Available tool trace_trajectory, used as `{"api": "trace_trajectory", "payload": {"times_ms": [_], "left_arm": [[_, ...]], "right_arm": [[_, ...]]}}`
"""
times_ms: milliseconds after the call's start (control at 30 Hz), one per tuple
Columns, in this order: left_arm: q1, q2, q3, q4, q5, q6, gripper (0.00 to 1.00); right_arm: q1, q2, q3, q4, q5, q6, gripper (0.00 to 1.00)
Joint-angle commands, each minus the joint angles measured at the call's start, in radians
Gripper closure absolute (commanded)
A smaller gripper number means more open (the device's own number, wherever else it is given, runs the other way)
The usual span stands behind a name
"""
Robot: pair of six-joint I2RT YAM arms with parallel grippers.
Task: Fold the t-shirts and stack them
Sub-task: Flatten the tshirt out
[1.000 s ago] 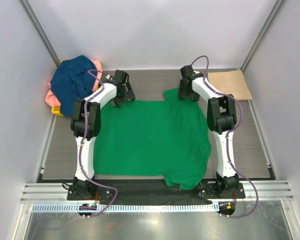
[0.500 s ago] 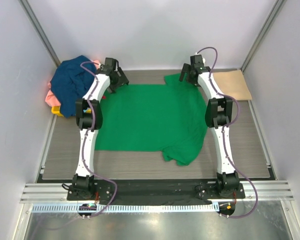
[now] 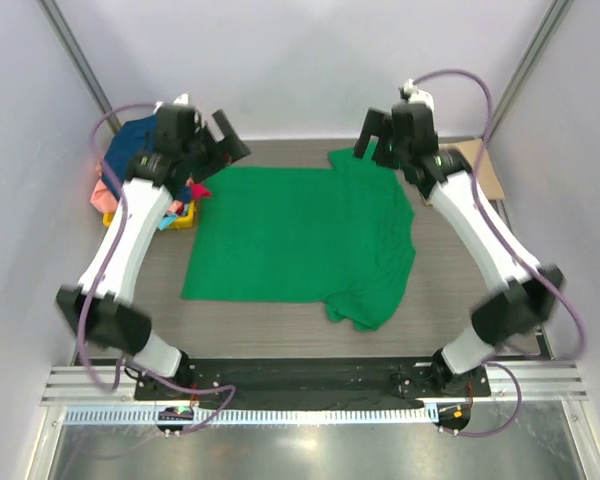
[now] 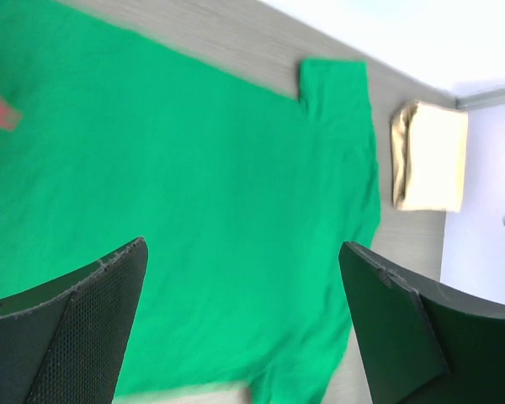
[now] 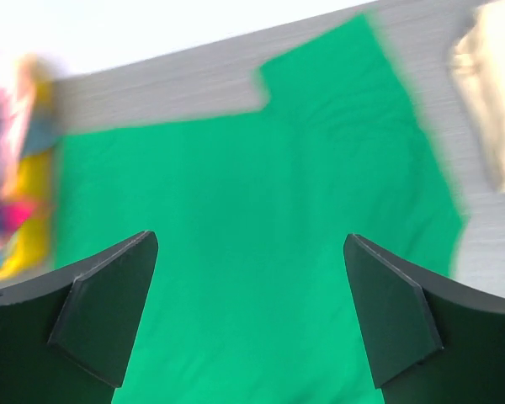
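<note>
Top external: high behind the arm bases, facing down over the whole surface point(image 3: 240, 320).
Left wrist: raised well above the surface, looking down past the left gripper point(image 4: 242, 246).
Right wrist: also raised, looking down past the right gripper point(image 5: 250, 238); blurred.
Shared: the green t-shirt point(image 4: 194, 185) below both grippers, in all three views.

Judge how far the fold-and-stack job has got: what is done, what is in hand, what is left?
Done: one tan t-shirt lies folded at the far right corner.
In hand: the green t-shirt is spread mostly flat, unfolded, with the left hand and right hand both open above it, gripping nothing.
Left: folding the green one, then the heaped pile of navy, pink and other cloth in the yellow basket at the far left.
</note>
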Motion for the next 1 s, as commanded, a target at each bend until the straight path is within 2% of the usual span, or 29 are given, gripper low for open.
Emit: {"api": "trace_trajectory", "payload": {"times_ms": [0, 33, 67, 100, 133, 200, 267, 367, 500, 667, 767, 967], "left_arm": [[0.017, -0.185, -0.338, -0.046, -0.045, 0.036, 0.04], [0.017, -0.304, -0.402, -0.047, -0.054, 0.039, 0.04], [0.017, -0.356, -0.465, -0.050, -0.097, 0.039, 0.04], [0.017, -0.417, -0.537, -0.056, -0.111, 0.039, 0.04], [0.018, -0.469, -0.648, -0.061, -0.123, 0.037, 0.04], [0.023, -0.623, -0.758, -0.076, -0.165, 0.022, 0.04], [0.026, -0.753, -0.886, -0.084, -0.198, -0.013, 0.04], [0.032, -0.863, -0.986, -0.116, -0.290, -0.082, 0.07], [0.044, -0.837, -0.970, -0.124, -0.337, -0.110, 0.04], [0.131, -0.737, -1.086, -0.038, -0.223, -0.170, 0.01], [0.190, -0.732, -1.135, -0.003, -0.196, -0.196, 0.01], [0.290, -0.695, -1.214, 0.068, -0.165, -0.234, 0.01]], "right_arm": [[0.089, -0.185, -0.331, -0.060, 0.081, 0.140, 0.00], [0.130, -0.282, -0.404, -0.075, 0.080, 0.184, 0.00], [0.155, -0.340, -0.473, -0.107, 0.067, 0.223, 0.02], [0.173, -0.391, -0.617, -0.117, 0.057, 0.305, 0.02], [0.207, -0.502, -0.690, -0.123, 0.046, 0.345, 0.04], [0.233, -0.610, -0.890, -0.117, 0.015, 0.427, 0.06], [0.262, -0.757, -1.038, -0.109, -0.002, 0.514, 0.10], [0.268, -0.880, -1.150, -0.129, -0.008, 0.570, 0.12], [0.268, -0.918, -1.206, -0.129, -0.006, 0.597, 0.12], [0.268, -0.858, -1.256, -0.053, -0.012, 0.629, 0.11], [0.268, -0.849, -1.285, -0.045, -0.039, 0.649, 0.13], [0.268, -0.951, -1.387, -0.052, -0.088, 0.708, 0.18]]}}
